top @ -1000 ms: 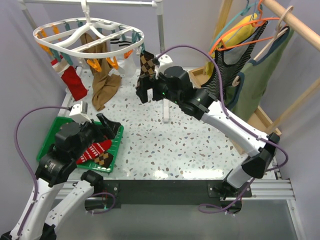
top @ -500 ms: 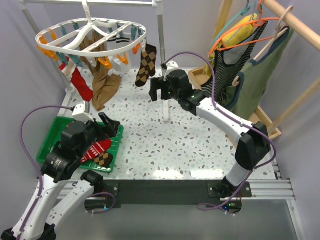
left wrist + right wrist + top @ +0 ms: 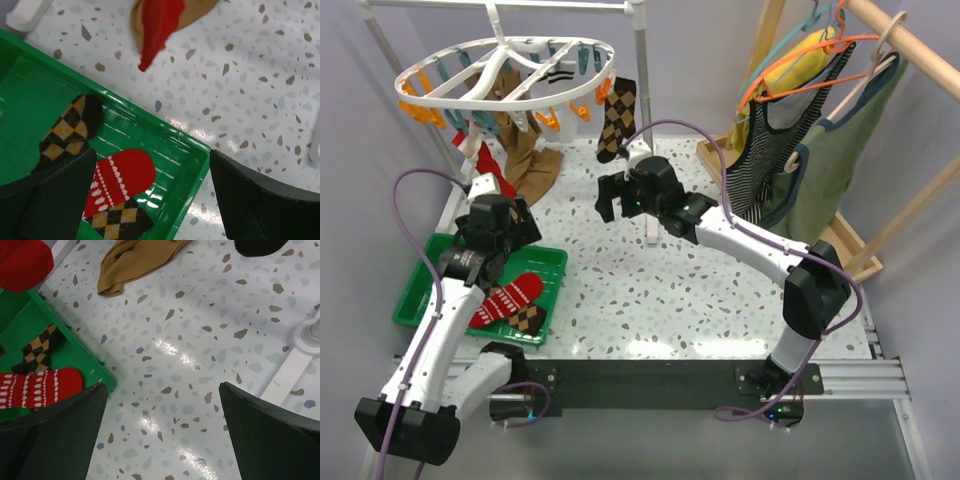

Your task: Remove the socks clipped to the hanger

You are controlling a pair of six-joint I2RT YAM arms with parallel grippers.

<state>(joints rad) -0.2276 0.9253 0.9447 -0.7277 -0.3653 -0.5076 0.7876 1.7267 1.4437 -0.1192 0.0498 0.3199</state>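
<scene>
1. Currently the overhead camera shows me mostly the white speckled terrazzo surface.
2. Over its far left corner hangs the large white plastic oval ring hanger, rimmed with small orange and teal clips.
3. At the near left, a green plastic tray sits flat on the surface.
4. My left gripper hovers over the tray's right-hand end, its fingers spread wide with nothing between them.
5. My right gripper hangs above bare surface just right of the tray and below the hanger's right end. It is likewise wide open and empty.
6. The long tan-brown socks hang from the hanger, their lower ends bunched on the surface.
7. A brown-and-black argyle sock dangles from the hanger's right rim, clear of the surface and just beyond my right gripper.
8. A red sock hangs at the hanger's left side, in front of the tan ones, with its toe off the surface.
9. In the tray lies a red sock with a white patterned cuff. Argyle fabric shows on either side of it, and I cannot tell whether that is one sock or two.
</scene>
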